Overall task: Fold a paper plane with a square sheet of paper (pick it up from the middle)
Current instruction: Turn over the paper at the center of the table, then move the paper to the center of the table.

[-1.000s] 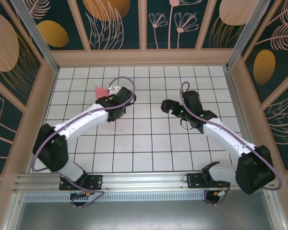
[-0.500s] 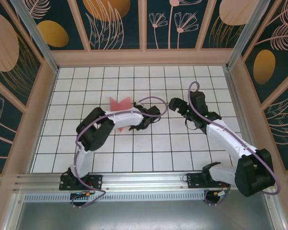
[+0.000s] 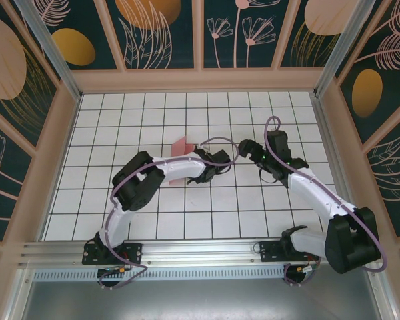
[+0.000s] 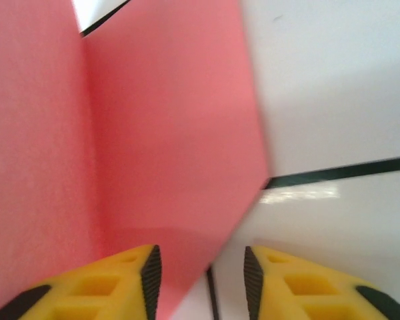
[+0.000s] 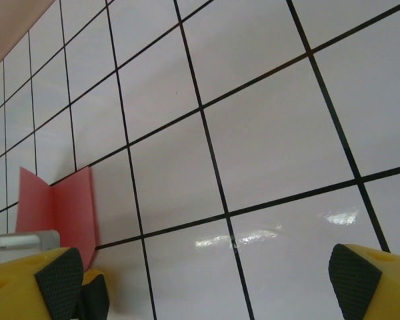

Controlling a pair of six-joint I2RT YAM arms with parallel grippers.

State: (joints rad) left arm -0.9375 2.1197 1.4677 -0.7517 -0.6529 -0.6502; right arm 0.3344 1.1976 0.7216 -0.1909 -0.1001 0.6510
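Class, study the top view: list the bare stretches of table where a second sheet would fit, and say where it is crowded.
Free: the table rows along the back wall, and the near rows between the arm bases. Crowded: the centre, where pink paper, left arm and right arm meet.

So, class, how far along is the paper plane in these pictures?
Done: the pink sheet carries a visible crease. In hand: the left tool, jaws apart, straddles its edge; the right tool hangs open over the tiles. Left: nose, wings, centre ridge; no dart shape yet.
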